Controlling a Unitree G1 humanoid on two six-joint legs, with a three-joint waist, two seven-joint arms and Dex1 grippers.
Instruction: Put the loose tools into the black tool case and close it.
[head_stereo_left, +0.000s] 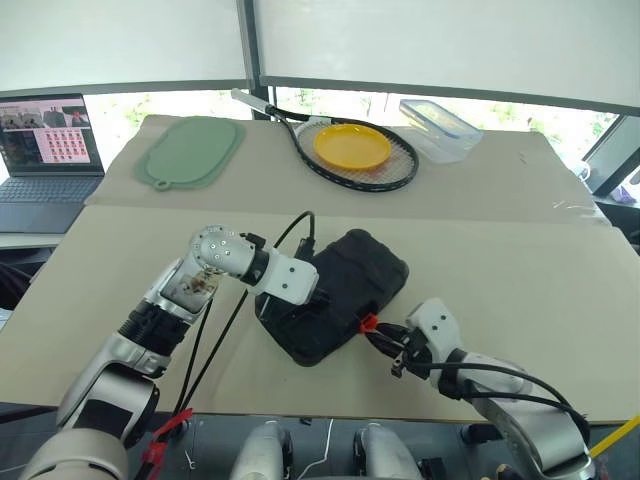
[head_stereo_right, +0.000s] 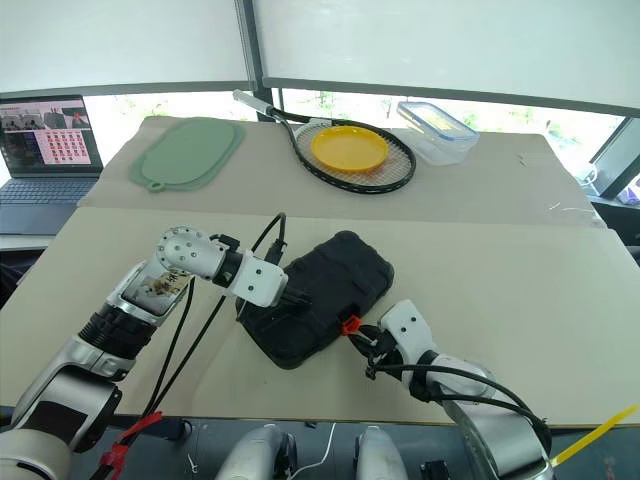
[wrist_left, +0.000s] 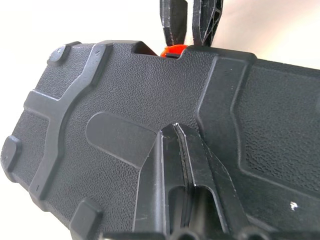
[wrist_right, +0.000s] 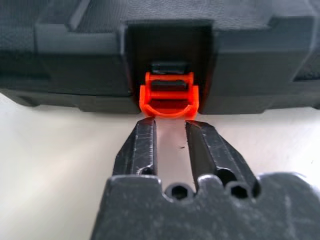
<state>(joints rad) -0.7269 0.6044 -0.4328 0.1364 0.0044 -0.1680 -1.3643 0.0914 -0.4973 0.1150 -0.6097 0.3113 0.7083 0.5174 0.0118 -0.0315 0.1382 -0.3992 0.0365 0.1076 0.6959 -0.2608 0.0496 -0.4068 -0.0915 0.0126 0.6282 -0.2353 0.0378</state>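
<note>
Black tool case (head_stereo_left: 335, 295): moulded plastic, ribbed rounded shell with pebbled texture, lid shut; lying flat on the worktop near its front edge, turned diagonally, one corner toward the back right; small orange latch (wrist_right: 168, 95) on the near right edge, set in a notch, sticking out over the worktop.

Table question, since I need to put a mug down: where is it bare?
Bare: the near table right of the black tool case, and the far strip between green mat and racket. Crowded: around the case, where both arms work.
</note>
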